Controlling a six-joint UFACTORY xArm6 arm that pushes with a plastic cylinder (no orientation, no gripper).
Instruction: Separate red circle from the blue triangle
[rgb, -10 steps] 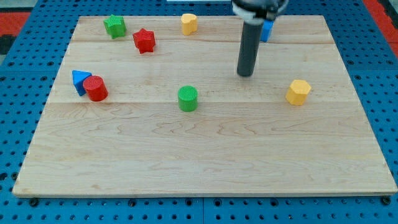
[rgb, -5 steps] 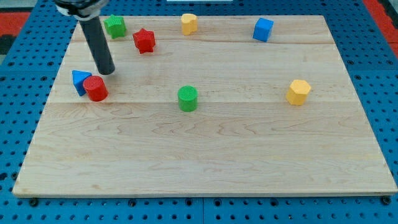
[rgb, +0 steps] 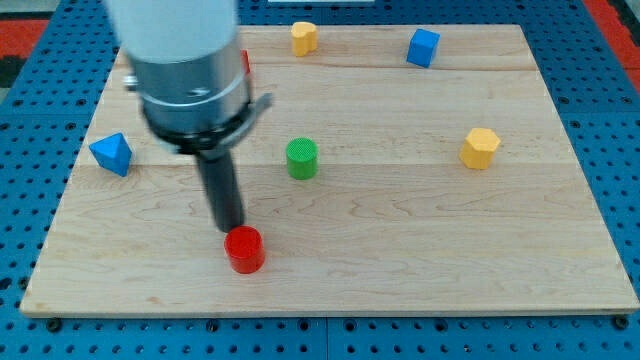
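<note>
The red circle (rgb: 244, 249) lies near the board's bottom edge, left of the middle. The blue triangle (rgb: 111, 153) sits far from it at the board's left edge. My tip (rgb: 230, 227) stands just above the red circle on its upper-left side, touching or nearly touching it. The rod runs up to the arm's grey body, which covers the board's upper left.
A green circle (rgb: 301, 158) sits near the board's middle. A yellow block (rgb: 480, 147) is at the right. A yellow block (rgb: 304, 37) and a blue cube (rgb: 423, 47) are at the top. A red block's edge (rgb: 245, 62) peeks out beside the arm.
My tip swept from the top right to the left, then down. The red circle went from beside the blue triangle to near the bottom edge. The blue triangle shifted slightly left and down.
</note>
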